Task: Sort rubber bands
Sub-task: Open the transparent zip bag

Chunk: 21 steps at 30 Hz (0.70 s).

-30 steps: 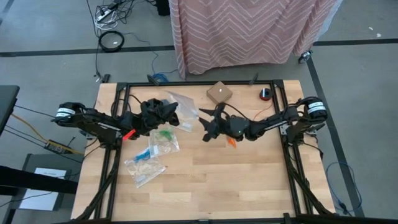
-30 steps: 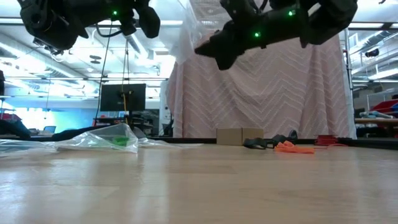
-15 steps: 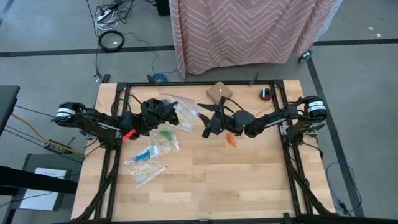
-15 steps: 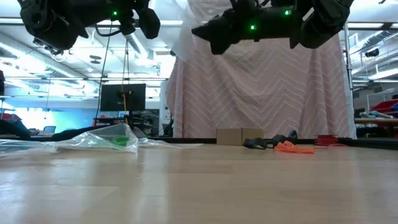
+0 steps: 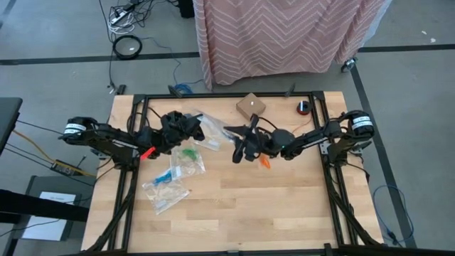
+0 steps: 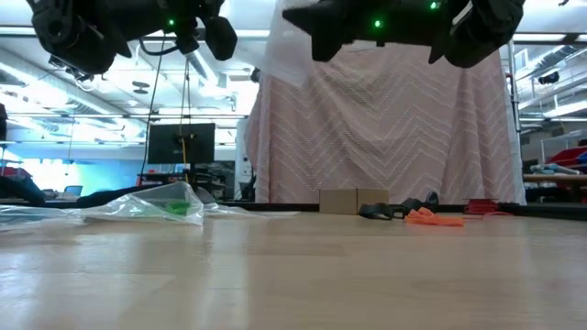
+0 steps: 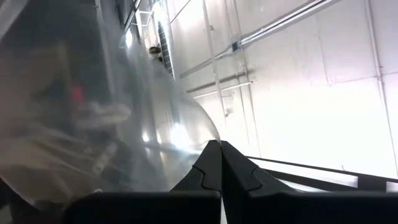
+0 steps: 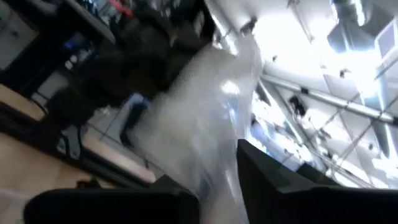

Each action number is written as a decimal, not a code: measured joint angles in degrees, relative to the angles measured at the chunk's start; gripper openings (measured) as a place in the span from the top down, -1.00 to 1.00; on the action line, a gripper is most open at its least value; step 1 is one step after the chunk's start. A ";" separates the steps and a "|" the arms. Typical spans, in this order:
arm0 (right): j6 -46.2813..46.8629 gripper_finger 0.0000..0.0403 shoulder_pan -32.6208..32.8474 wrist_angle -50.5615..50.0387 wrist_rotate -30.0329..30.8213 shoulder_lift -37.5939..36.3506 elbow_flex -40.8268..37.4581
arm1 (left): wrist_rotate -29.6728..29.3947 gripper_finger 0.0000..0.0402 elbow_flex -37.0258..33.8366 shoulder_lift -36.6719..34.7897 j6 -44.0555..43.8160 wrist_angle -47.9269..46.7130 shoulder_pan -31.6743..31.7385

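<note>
- Wooden table (image 5: pixel 284 206), butcher-block top inside a black frame, on a grey floor; a pink chevron-patterned cloth (image 5: pixel 284 32) hangs beyond the far edge.
- Landmark: small cardboard box (image 5: pixel 251 106), at the middle of the far edge.
- Open room: the near right part of the table is bare wood; both arms work along the far half.
- Left hand (image 5: pixel 190 126): raised off the table, to the left of the box, fingers clenched tight on an edge of a clear plastic bag (image 5: pixel 212 125); its wrist view shows the film pinched between the closed tips.
- Right hand (image 5: pixel 239 148): raised, just nearer than the box, at the other side of the same bag; film runs between its fingers in its wrist view, but whether they are clamped on it cannot be told.
- Orange rubber bands (image 5: pixel 264 161): small heap on the table, nearer than the box and partly covered by the right arm; in the low view they lie right of the box with a dark clump beside them that is hard to make out.
- Green rubber bands (image 5: pixel 188 152): inside a flat bag on the table, left of the box.
- Blue rubber bands (image 5: pixel 164 177): inside a further bag, farther left and nearer.
- Red round item (image 5: pixel 303 107): right of the box at the far edge; too small to identify.
</note>
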 joint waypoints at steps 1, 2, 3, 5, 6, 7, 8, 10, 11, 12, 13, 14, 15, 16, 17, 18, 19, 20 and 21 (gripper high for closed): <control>-0.55 0.70 0.26 0.39 -0.16 -0.01 0.01 | -0.01 1.00 0.00 0.00 0.00 -0.04 0.19; -0.86 0.71 0.43 0.60 -0.16 -0.01 0.01 | -0.01 1.00 0.00 0.00 0.02 -0.06 0.30; -1.01 0.71 0.52 0.83 -0.17 -0.01 0.01 | -0.01 1.00 0.00 0.00 0.02 -0.05 0.42; -1.58 0.71 0.56 1.63 -0.08 -0.01 0.01 | 0.01 1.00 0.00 0.00 0.06 -0.09 0.53; -1.70 0.70 0.56 1.71 -0.02 -0.01 0.01 | -0.02 1.00 0.00 0.00 0.40 -0.22 0.53; -1.72 0.70 0.56 1.63 0.02 -0.01 0.01 | -0.14 1.00 0.00 0.00 1.09 -0.52 0.58; -1.70 0.70 0.56 1.61 0.04 -0.01 0.01 | -0.21 1.00 0.00 0.00 1.40 -1.12 0.67; -1.67 0.70 0.56 1.74 -0.01 -0.01 0.01 | -0.19 1.00 -0.08 0.03 1.41 -2.38 0.98; -1.70 0.70 0.58 1.71 -0.01 -0.01 0.01 | -0.23 1.00 -0.37 0.04 1.36 -2.48 1.02; -1.70 0.70 0.73 1.70 0.00 -0.01 0.01 | -0.58 1.00 -0.75 0.04 1.29 -2.47 1.02; -1.70 0.69 0.76 1.72 0.02 -0.01 0.01 | -0.97 1.00 -1.04 0.04 1.29 -2.44 1.03; -1.71 0.69 0.78 1.71 0.08 -0.01 0.01 | -1.42 1.00 -1.34 0.04 1.27 -2.40 1.03; -1.70 0.68 0.78 1.70 0.08 -0.01 0.01 | -1.97 1.00 -1.67 0.04 1.21 -2.28 1.02; -1.71 0.67 0.78 1.68 0.10 -0.01 0.01 | -2.03 1.00 -1.87 0.04 1.20 -2.04 1.03; -1.72 0.67 0.78 1.67 0.10 -0.01 0.01 | -2.08 1.00 -1.97 0.04 1.18 -1.66 1.05; -1.72 0.66 0.78 1.67 0.10 -0.01 0.01 | -2.14 1.00 -2.02 0.04 1.16 -1.34 1.06; -1.72 0.66 0.78 1.66 0.11 -0.01 0.01 | -2.13 1.00 -2.03 0.02 1.16 -1.29 1.18; -1.72 0.66 0.78 1.64 0.13 -0.01 0.01 | -2.13 1.00 -2.04 0.03 1.16 -1.09 1.32; -1.72 0.66 0.78 1.63 0.13 -0.01 0.01 | -2.13 1.00 -2.06 0.04 1.16 -0.73 1.34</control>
